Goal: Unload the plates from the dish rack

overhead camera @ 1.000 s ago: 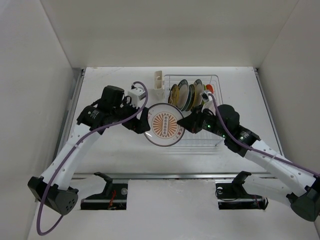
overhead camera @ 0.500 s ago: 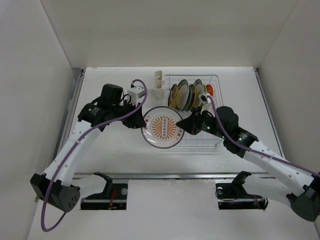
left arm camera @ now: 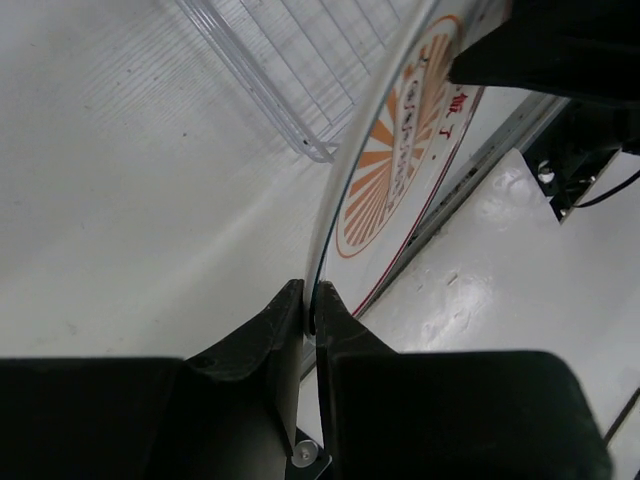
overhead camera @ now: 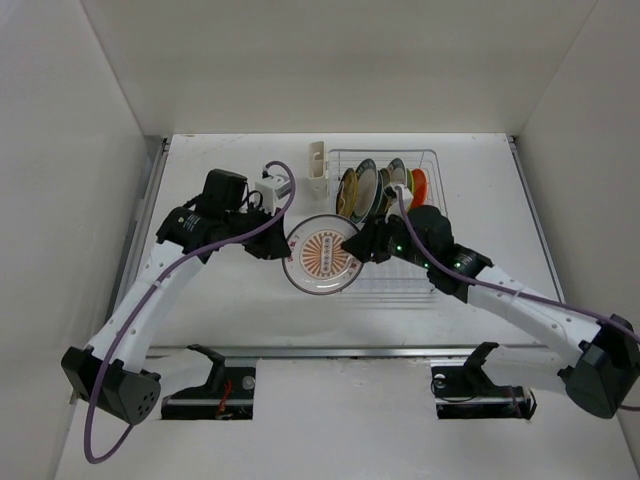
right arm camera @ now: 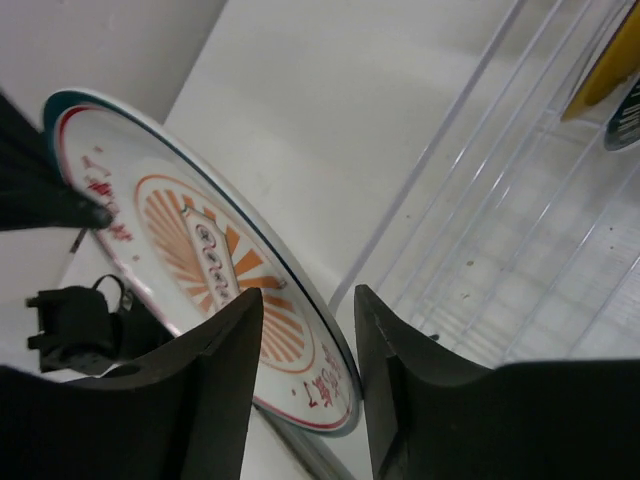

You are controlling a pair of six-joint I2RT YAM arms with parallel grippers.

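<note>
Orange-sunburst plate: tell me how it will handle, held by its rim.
Probably rigid: the plate shows no bend though the left pincer pinches just its thin rim. Its glossy surface suggests it is slippery, and held by the edge it may swing.

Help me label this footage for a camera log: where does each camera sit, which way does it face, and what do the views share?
Top external: above and behind the arms, looking down at the table; both arms and the dish rack show.
Left wrist: on the left arm, looking along the left gripper, shut on the orange-centred plate's rim.
Right wrist: on the right arm, looking past the right gripper, open astride that plate.
Shared: all three show the orange-centred plate and the dish rack.
</note>
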